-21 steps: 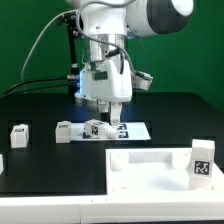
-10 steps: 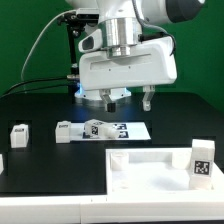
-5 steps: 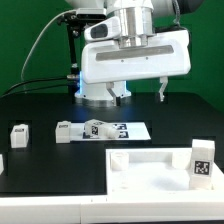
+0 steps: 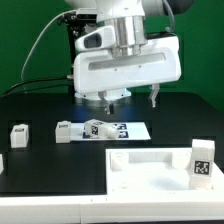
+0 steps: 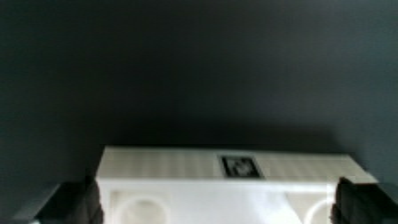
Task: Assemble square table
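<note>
I'm seeing the end effector sliding toward the exterior view's left since half a second ago. Its jaws are spread wide and holding nothing, high above the tabletop. The square panel is lying at the near right, with one leg standing on it. Only the wrist view is giving me a tag on a white part between the fingers.

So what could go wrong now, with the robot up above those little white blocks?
The open end effector hangs in the air, holding nothing. Coming down, a finger might knock the small leg into the neighbouring leg, since they lie close together. The upright leg on the square panel might tip if the panel gets bumped.
</note>
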Robot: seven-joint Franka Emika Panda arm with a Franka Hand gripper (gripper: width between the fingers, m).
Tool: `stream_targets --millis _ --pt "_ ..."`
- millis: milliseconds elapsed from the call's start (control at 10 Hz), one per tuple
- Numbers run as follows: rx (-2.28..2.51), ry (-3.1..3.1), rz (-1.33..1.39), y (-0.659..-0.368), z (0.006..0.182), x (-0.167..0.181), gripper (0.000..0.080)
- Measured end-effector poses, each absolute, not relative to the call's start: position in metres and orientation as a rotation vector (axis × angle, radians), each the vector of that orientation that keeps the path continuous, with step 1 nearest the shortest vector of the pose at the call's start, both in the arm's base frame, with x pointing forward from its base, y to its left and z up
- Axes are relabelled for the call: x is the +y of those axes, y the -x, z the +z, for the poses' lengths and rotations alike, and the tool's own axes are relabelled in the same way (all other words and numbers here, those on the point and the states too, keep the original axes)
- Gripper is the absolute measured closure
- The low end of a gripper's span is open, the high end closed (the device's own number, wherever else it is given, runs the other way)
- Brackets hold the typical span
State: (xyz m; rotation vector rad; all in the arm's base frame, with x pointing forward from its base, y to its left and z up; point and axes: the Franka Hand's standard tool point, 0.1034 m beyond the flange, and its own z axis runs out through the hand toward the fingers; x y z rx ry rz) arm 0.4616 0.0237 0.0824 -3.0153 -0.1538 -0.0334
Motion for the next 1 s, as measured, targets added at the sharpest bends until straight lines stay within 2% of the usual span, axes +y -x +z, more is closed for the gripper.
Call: stream_targets --millis 200,300,400,600,900,1000 --pt "-0.159 3.045 -0.008 -0.459 0.061 0.007 0.0151" --pt "-0.140 3.102 -0.133 -0.454 0.058 0.011 0.0151" --pt "-0.165 3.090 -0.088 -0.443 0.055 0.017 0.0151" --pt "-0.153 3.092 -0.094 -0.447 0.055 0.013 0.0151" --pt "-0.584 3.020 0.025 -0.424 0.044 -0.001 0.0151" --pt "-0.587 3.015 0.035 -0.418 0.044 -0.004 0.0151"
